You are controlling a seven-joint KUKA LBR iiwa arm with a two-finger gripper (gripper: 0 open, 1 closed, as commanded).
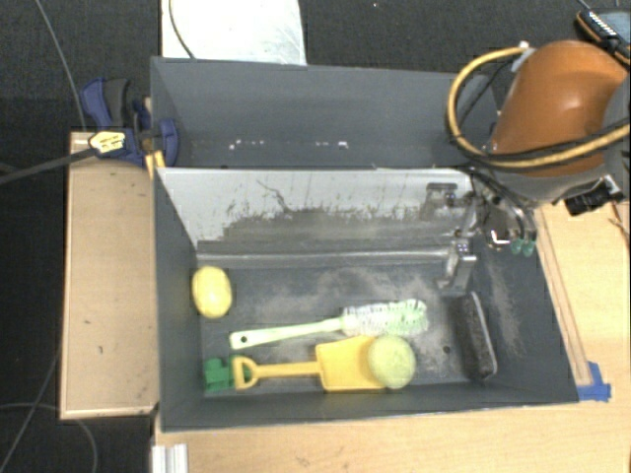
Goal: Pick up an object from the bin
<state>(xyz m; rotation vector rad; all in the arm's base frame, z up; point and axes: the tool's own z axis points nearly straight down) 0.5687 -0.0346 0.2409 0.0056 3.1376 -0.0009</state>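
Where the bin [325, 215] nears its right wall, we see a long dark block [474, 335]. Our gripper [456, 269] is just behind it; we cannot tell if it is open. Near the front edge lie a green ball [392, 361], a yellow scoop [335, 369] and a white brush [325, 328].

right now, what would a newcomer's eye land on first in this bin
The orange-covered wrist looms over the bin's right side, its gripper at the far end of a dark oblong thing. Near the front wall, a yellow toy shovel carries a yellow-green ball; a lemon sits left.
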